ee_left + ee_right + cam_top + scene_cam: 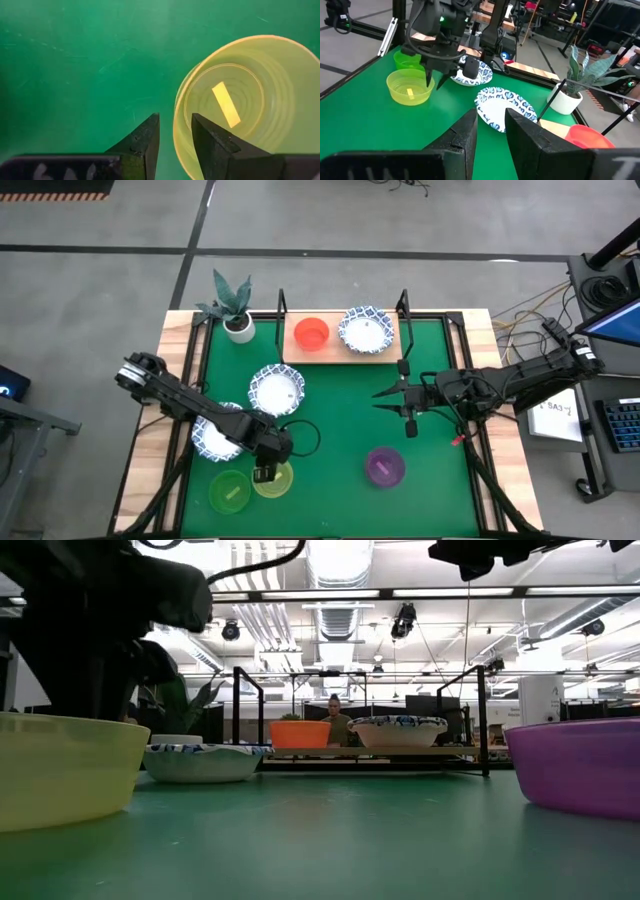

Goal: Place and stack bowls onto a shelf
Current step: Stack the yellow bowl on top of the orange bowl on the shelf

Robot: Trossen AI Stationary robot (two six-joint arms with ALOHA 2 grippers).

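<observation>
The left gripper is held over the rim of the yellow bowl, a smooth, translucent plastic round with a pale rectangular label on its floor. In the left wrist view the two dark, wedge-shaped fingers are seen narrowly parted, one outside the thin yellow wall and one inside it; whether the wall is pinched cannot be told. Just beside this gripper, toward the table's near corner, the lime green bowl is set, of the same glossy plastic. On the gripper's far side, partly covered by the arm, a white bowl with a blue patterned rim is found, and beyond it a second patterned bowl with a scalloped edge.

The right gripper is held above the bare green felt-like table, its pointed fingers spread a little apart and holding nothing. The purple bowl lies nearer the table's front edge than this gripper. Past it, at the far edge, the shelf, a flat light-wood board between thin black metal uprights, is seen bearing the red bowl and a third patterned bowl, side by side and apart. A white pot with a spiky plant stands beside the shelf.
</observation>
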